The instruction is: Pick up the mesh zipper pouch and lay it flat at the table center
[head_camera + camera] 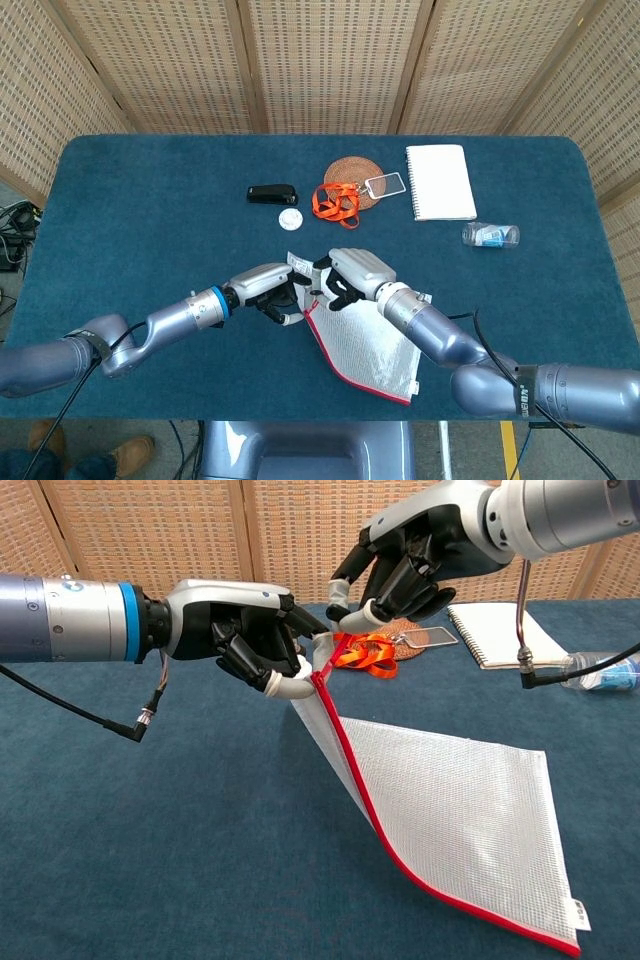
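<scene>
We see the left hand (pixel 250 640) low over the near middle of the blue counter (pixel 150 190), fingers (pixel 283 685) curled around the top corner of the mesh zipper pouch (pixel 450 800) and gripping it. The pouch's red zipper edge (pixel 355 770) runs down from that raised corner; the near part of the pouch lies flat on the counter toward our right, far corner lifted. The right hand (pixel 405 565) sits just beside the left one, above the same corner, fingers curled in; we can't tell whether it holds the pouch or only touches it. Further back on the counter, left to right: black clip-like object (pixel 272 193), small white round thing (pixel 290 217), orange lanyard (pixel 337 203) lying over a woven coaster (pixel 355 176), white notebook (pixel 440 181), clear plastic bottle (pixel 491 235) on its side.
</scene>
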Controlling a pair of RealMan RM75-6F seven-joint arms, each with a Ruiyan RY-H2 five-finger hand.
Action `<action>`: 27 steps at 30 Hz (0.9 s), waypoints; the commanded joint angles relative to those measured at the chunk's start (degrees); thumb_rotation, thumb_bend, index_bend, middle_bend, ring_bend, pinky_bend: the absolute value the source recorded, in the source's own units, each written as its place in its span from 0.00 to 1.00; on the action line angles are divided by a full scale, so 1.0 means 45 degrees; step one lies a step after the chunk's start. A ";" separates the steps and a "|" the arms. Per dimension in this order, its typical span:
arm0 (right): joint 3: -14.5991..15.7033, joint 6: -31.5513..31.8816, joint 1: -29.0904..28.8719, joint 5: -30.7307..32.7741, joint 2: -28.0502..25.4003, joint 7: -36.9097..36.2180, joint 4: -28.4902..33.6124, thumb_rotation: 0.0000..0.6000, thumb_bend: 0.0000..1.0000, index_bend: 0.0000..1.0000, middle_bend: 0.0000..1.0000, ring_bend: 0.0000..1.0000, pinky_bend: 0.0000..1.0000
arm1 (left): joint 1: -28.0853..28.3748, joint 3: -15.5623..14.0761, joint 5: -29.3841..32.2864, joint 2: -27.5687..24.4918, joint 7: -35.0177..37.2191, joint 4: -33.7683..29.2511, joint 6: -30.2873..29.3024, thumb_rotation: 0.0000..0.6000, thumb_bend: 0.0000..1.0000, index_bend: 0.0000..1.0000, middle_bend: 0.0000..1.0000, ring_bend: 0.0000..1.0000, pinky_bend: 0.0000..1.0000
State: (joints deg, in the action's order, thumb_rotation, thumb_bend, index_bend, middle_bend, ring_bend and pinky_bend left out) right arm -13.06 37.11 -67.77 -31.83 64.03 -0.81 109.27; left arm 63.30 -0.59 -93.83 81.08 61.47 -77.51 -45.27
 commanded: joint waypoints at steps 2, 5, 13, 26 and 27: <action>0.0012 -0.0015 0.0020 -0.0012 0.0009 -0.0035 -0.0024 1.00 0.79 0.78 0.98 0.98 1.00 | -0.0004 0.0029 0.0103 0.0048 -0.0041 -0.0007 0.0002 1.00 0.47 0.62 0.96 0.87 1.00; 0.0010 -0.0058 0.0068 -0.0075 -0.0011 -0.0095 -0.0042 1.00 0.79 0.78 0.98 0.98 1.00 | 0.0039 0.0050 0.0152 0.0068 -0.0201 -0.0017 0.0071 1.00 0.54 0.68 0.96 0.87 1.00; -0.0005 -0.0175 0.0280 -0.0315 -0.0160 -0.0310 -0.0072 1.00 0.79 0.78 0.98 0.98 1.00 | -0.0019 0.0274 0.0600 0.0093 -0.0603 -0.0203 0.0150 1.00 0.64 0.81 0.96 0.87 1.00; 0.0328 -0.0473 0.0656 -0.0818 -0.0282 -0.0432 -0.0195 1.00 0.79 0.78 0.98 0.98 1.00 | -0.0224 0.0761 0.1259 -0.0106 -0.0697 -0.0535 0.0137 1.00 0.65 0.85 0.96 0.87 1.00; 0.0334 -0.0477 0.0659 -0.0821 -0.0280 -0.0433 -0.0204 1.00 0.79 0.78 0.98 0.98 1.00 | -0.0228 0.0768 0.1263 -0.0114 -0.0695 -0.0542 0.0135 1.00 0.65 0.85 0.96 0.87 1.00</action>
State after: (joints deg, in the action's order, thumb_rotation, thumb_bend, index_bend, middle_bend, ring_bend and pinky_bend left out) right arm -11.56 34.97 -64.81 -35.52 62.76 -2.76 108.36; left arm 62.27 2.88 -88.14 80.56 58.34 -79.96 -44.67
